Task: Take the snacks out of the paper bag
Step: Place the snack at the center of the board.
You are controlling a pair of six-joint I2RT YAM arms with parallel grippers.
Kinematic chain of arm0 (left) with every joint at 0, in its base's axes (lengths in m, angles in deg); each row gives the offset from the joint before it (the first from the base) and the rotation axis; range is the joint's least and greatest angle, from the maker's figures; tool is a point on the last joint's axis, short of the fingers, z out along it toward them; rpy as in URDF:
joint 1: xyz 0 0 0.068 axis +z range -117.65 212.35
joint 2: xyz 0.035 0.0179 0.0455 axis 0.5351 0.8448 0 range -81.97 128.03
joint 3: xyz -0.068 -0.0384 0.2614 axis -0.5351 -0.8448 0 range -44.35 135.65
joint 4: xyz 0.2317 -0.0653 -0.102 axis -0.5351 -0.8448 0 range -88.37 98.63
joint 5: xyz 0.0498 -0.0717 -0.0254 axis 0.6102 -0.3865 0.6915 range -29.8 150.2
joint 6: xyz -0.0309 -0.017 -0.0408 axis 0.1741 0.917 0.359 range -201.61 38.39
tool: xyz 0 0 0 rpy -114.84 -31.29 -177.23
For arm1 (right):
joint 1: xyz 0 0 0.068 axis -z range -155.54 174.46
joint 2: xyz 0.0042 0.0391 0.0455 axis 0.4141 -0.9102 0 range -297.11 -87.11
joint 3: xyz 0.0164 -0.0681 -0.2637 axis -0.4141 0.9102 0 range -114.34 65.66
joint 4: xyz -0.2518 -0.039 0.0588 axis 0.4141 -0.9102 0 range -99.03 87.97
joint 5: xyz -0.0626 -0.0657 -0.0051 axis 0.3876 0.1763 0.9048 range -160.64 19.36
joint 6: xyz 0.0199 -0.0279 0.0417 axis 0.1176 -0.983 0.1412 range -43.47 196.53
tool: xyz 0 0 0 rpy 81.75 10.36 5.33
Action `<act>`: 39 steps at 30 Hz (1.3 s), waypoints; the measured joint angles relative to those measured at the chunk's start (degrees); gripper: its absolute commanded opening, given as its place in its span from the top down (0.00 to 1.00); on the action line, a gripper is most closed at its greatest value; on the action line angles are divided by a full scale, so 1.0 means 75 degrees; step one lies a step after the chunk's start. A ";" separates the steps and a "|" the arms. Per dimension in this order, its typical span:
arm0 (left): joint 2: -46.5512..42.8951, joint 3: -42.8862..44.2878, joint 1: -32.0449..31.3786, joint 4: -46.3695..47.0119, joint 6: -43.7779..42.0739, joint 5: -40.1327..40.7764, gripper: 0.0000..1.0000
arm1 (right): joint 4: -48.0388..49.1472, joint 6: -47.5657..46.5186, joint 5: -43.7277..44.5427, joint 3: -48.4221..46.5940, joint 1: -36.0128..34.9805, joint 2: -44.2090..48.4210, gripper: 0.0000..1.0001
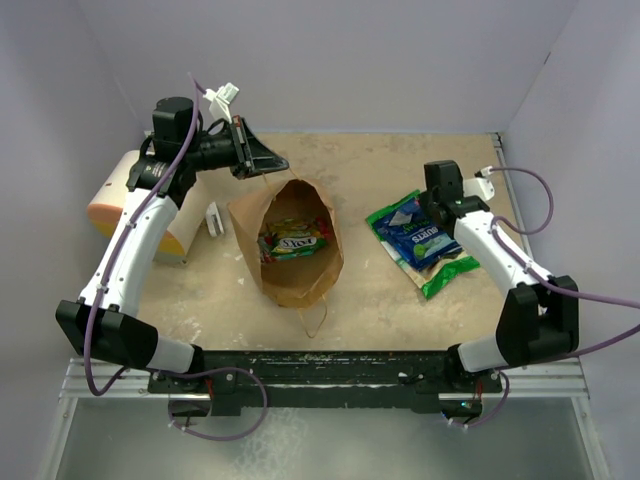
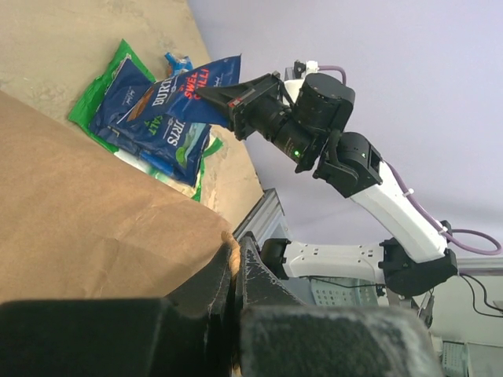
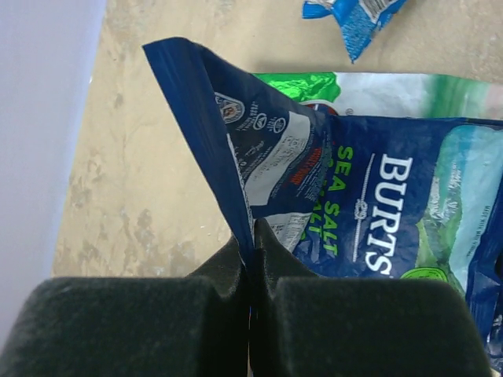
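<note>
**Top view.** Noted at frame centre: brown kraft paper bag [image 1: 295,280], creased, mouth open to the camera, with a thin twisted handle looped at its lower edge. Visible inside: several crinkly green, yellow and red packets [image 1: 293,241]. Left gripper [image 1: 270,165] at the bag's upper rim, holding a twisted handle there. Right of centre, on the beige mottled table [image 1: 370,180]: overlapping glossy foil packets, with the green-white packet [image 1: 447,277] underneath and the blue sea-salt packet [image 1: 428,243] on top. Right gripper [image 1: 428,212] directly over that heap; grip not readable from here. Just left of the bag: small white block [image 1: 213,218]. Further left: cream cylinder [image 1: 115,200] with an orange end.

**Left wrist view.** Black fingers [image 2: 212,283] pinched tight on the bag's twisted paper handle at lower centre. Matte brown paper across the left half. Upper centre: right gripper clenched on a corner of the dark blue packet [image 2: 185,86], red lettering, tilted above the heap. Small blue packet [image 2: 177,63] behind it.

**Right wrist view.** Black matte pads [image 3: 157,322] closed flat on a folded corner of the dark blue packet, white printed panel showing. Beneath it: sea-salt packet, then green-white foil. Small blue packet at the upper right, apart from the rest.
</note>
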 measured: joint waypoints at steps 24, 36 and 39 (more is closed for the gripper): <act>0.0070 0.0166 0.0000 -0.0026 0.0000 -0.0085 1.00 | -0.0455 0.1172 -0.0210 0.1859 0.0154 0.0350 1.00; 0.0070 0.0160 0.0000 -0.0023 0.0000 -0.0090 1.00 | -0.0592 0.1323 -0.0154 0.2250 0.0221 0.0702 0.84; 0.0067 0.0140 0.0000 -0.0023 0.0003 -0.0099 1.00 | -0.0615 0.1300 -0.0146 0.2381 0.0248 0.0766 0.77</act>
